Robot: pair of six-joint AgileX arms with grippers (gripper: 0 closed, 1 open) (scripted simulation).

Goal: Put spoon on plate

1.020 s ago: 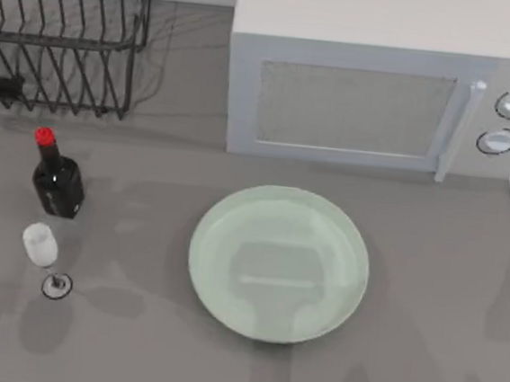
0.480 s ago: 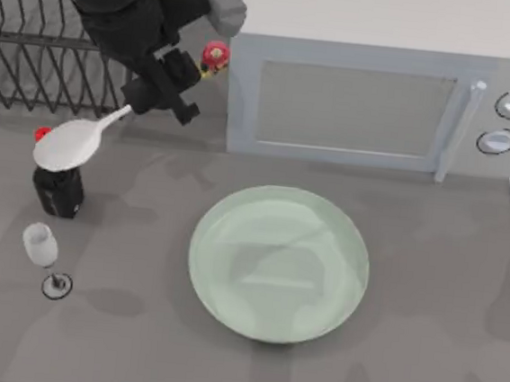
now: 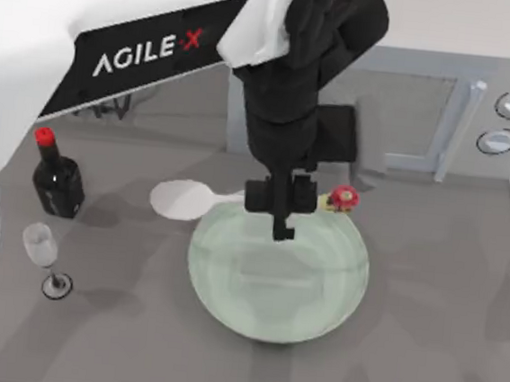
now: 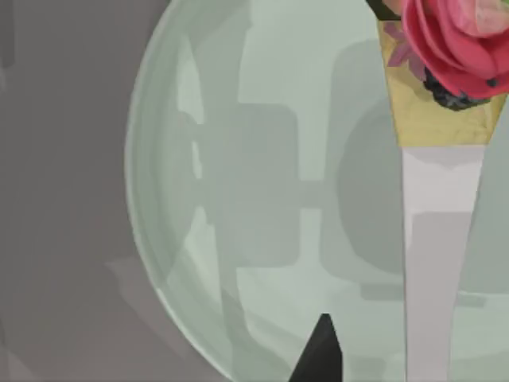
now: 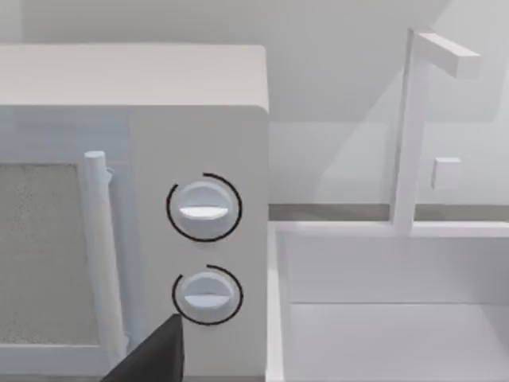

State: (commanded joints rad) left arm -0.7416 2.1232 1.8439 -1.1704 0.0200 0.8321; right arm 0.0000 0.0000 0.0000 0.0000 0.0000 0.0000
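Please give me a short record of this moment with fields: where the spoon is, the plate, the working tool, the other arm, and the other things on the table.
spoon: the spoon is held by its handle, bowl past the plate's left rim, ornament end near the far rim
plate: the plate lies at table centre, nothing resting flat on it yet
left tool: the left tool is shut on the spoon handle, above the plate's far edge
right arm: parked, its camera faces the microwave
others: bottle and wine glass at the table's left
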